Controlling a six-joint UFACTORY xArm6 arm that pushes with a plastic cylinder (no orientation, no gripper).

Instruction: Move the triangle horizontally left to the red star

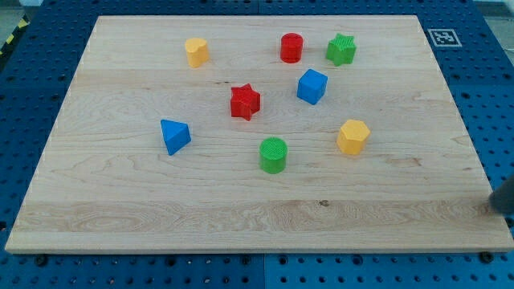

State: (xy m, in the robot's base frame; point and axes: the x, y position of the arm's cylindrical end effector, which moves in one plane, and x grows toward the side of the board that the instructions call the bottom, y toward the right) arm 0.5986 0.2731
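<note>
single view, high, angled down, whole board

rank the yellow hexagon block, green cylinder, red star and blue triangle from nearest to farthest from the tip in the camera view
My tip is only partly visible at the view's right edge, low down.
1. yellow hexagon block, right of centre
2. green cylinder, centre, low
3. red star, centre, higher
4. blue triangle, left

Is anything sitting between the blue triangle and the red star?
No. In the camera view, bare board separates the blue triangle from the red star, which sits up and to the view's right.
</note>
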